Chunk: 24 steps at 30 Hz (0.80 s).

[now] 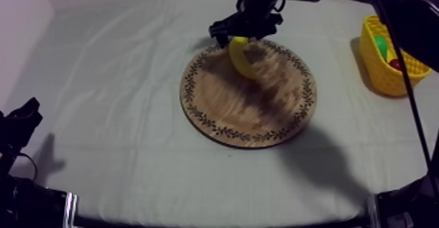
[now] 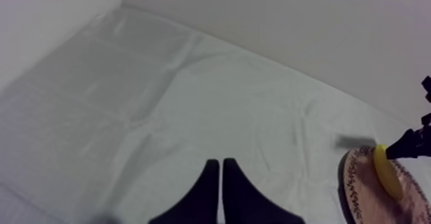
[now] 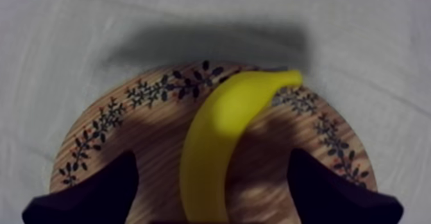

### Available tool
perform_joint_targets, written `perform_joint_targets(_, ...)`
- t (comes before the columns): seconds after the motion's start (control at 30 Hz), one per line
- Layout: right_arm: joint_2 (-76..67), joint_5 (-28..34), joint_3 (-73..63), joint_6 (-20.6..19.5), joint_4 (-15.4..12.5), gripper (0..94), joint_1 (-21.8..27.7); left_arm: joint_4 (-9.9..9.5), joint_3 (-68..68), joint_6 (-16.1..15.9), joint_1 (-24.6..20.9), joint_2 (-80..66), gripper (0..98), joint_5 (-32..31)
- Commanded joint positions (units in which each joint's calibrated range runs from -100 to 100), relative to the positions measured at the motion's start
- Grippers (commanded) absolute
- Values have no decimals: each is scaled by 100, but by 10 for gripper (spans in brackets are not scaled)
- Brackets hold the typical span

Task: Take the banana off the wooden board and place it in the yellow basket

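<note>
Banana (image 1: 240, 57) on board (image 1: 215, 106), far half, long axis running from far rim toward board centre. Right gripper (image 3: 211, 175) over that rim, fingers spread wide, straddling the fruit crosswise, not yet clamped. Left gripper (image 2: 221, 175) pressed together, well off board. Basket (image 1: 375, 61) beyond board's right.

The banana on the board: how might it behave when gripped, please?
Likely stiff: the banana holds its curve. Its smooth, rounded skin may slip in the open right gripper. On the wooden board it could pivot if nudged.
</note>
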Motion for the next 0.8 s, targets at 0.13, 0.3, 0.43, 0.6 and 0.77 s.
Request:
perform_joint_targets(0.13,293,263,-273,33,-41,658,19,2,4,1,1,3,1,0)
perform_joint_targets(0.3,516,446,-492,-2,36,579,-5,2,4,1,1,3,1,0)
perform_joint_targets(0.43,615,570,-630,-25,89,467,-41,2,4,1,1,3,1,0)
perform_joint_targets(0.6,831,790,-895,42,70,368,-56,2,4,1,1,3,1,0)
perform_joint_targets(0.77,1139,1104,-1306,81,67,323,-39,2,4,1,1,3,1,0)
